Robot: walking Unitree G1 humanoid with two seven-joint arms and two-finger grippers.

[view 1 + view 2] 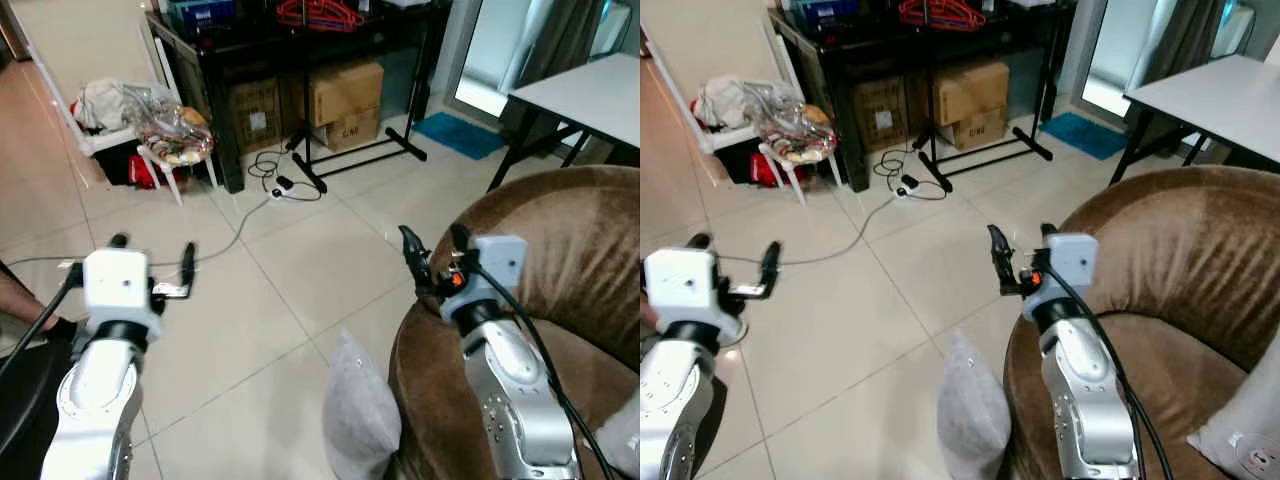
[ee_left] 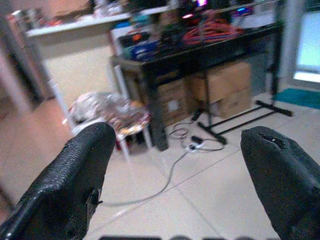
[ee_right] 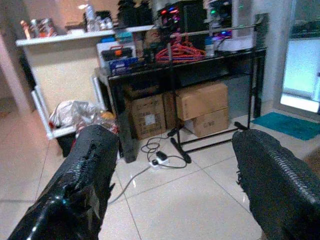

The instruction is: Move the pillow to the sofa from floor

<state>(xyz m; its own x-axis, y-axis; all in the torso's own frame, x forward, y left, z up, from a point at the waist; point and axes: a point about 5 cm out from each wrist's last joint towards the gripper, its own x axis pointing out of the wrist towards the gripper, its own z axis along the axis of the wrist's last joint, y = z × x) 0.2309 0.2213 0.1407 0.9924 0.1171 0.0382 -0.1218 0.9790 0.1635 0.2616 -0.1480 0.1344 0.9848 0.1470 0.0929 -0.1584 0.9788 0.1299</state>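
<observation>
Closest in, at six o'clock in the head views, a grey pillow [image 1: 358,415] stands on end on the tiled floor [image 1: 260,300], leaning against the front edge of the brown sofa [image 1: 580,260], which curves from three to five o'clock. The right gripper [image 1: 435,248] hovers just above that sofa edge, over the pillow but apart from it, jaws spread and holding nothing. The left gripper [image 1: 153,258] hangs at nine o'clock above bare tile, jaws likewise spread wide and empty. Toward twelve o'clock stands a black rack [image 1: 300,50] with cardboard boxes [image 1: 345,100] beneath it, and a white cable [image 1: 235,235] trails across the floor. A white tabletop [image 1: 590,90] sits at two o'clock.
</observation>
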